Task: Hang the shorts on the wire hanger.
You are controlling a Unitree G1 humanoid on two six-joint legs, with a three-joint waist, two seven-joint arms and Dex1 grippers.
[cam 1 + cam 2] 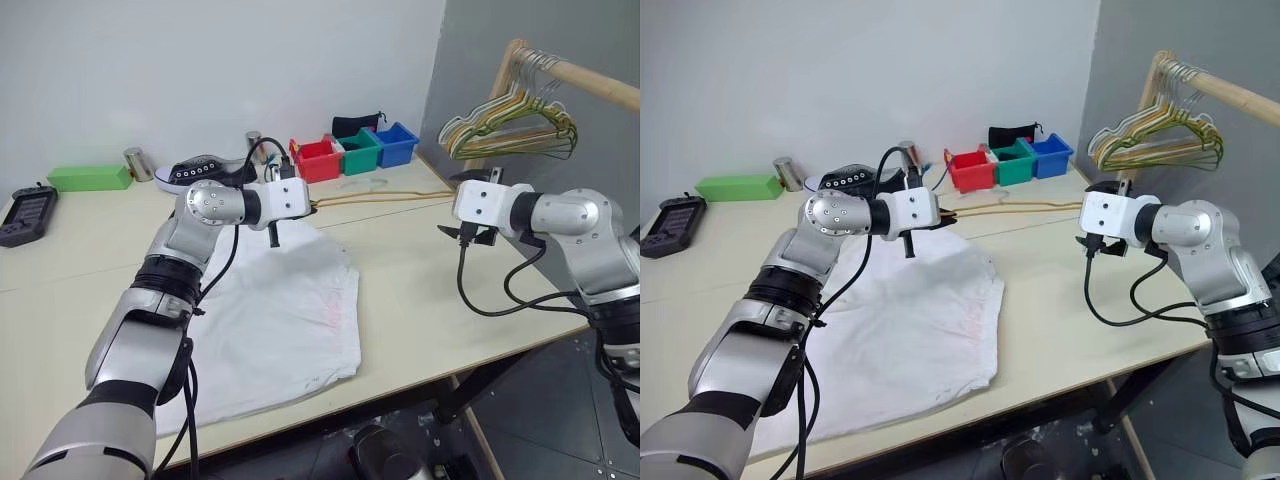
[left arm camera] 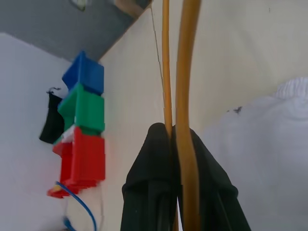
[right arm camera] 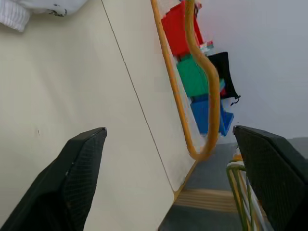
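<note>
My left end effector [image 2: 179, 144] is fully closed on the wire hanger [image 1: 385, 197], its two black fingers [image 2: 149, 183] pinching the golden wire at one end so that the frame stays under control while the other arm is free. My right end effector [image 3: 168, 173] is spread wide and holds nothing; the hanger's bent far end lies just ahead of it, apart from both pads, so I judge this hand to be between grips rather than carrying any load. The hanger runs long and low over the bench [image 1: 420, 270], reaching from my left end effector toward the right one, with its near end right at the top edge of the shorts [image 1: 280, 310]. The shorts lie flat and spread on the bench below my left arm, waistband toward the hanger, which suits threading the wire into them; no part of the fabric is over the wire yet, so the hanging step is not yet done. Beyond the hanger, at the back edge of the bench, stand a red bin [image 1: 317, 158], a green bin [image 1: 360, 150] and a blue bin [image 1: 397, 143], with a black shoe [image 1: 200, 172] to their left. A wooden rail [image 1: 590, 82] off the bench's right end carries a bunch of spare hangers [image 1: 510, 128].
</note>
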